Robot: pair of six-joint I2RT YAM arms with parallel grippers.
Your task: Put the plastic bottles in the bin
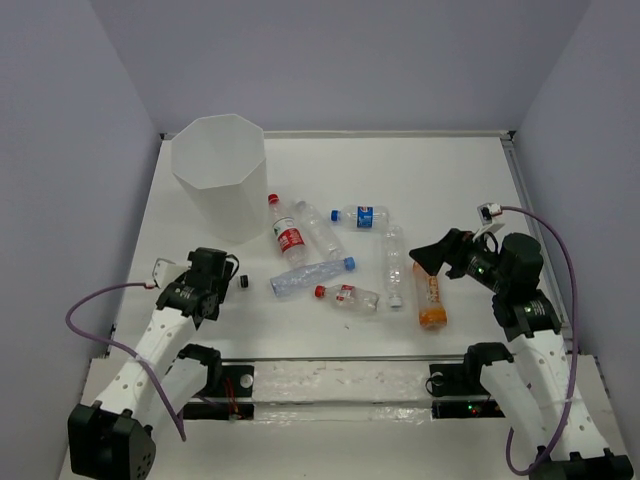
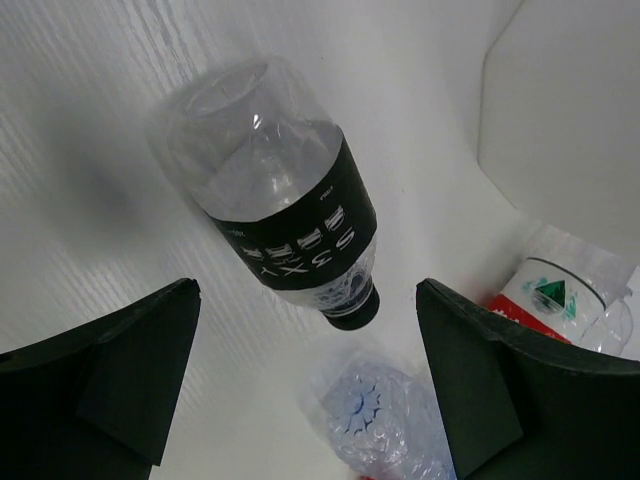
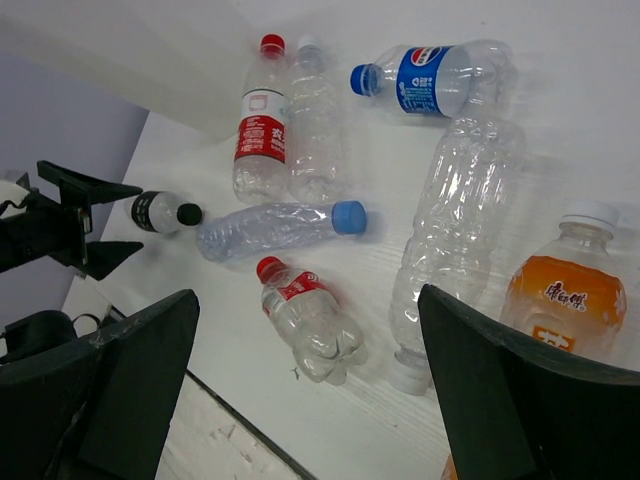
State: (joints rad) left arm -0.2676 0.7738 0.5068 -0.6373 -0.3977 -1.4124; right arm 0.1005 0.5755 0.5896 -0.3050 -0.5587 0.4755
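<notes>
Nearest the bases, the left gripper [image 1: 228,283] hangs wide open over the black-label bottle [image 2: 275,195], which lies on its side on the table [image 1: 440,180] with its cap toward the other bottles. Nothing is held. On the other side the right gripper [image 1: 422,258] is also spread wide and empty, just by the orange bottle [image 1: 431,297].

The orange one looks empty, so I judge it light and easy to dent. The rest look empty too (light, thin-walled, apt to dent, roll or squirt out of a hard pinch). The best hold for each is across the round body near the label, not on the cap or the tapering neck.

Just beside the orange bottle lies the long clear bottle [image 1: 393,262], close enough that a finger coming down between them may nudge it. Toward the middle, the red-cap bottle [image 1: 348,297] and the crumpled blue-cap bottle [image 1: 312,277] lie near each other. Farther back the red-label bottle [image 1: 286,232] and a clear bottle [image 1: 318,230] lie side by side, seemingly touching, with the blue-label bottle [image 1: 362,216] to their right.

Farthest, at the far left, the bin [image 1: 220,175] stands upright, and I see no bottle in it. Its tall wall means each bottle must clear the rim, and the left arm is the closer one
</notes>
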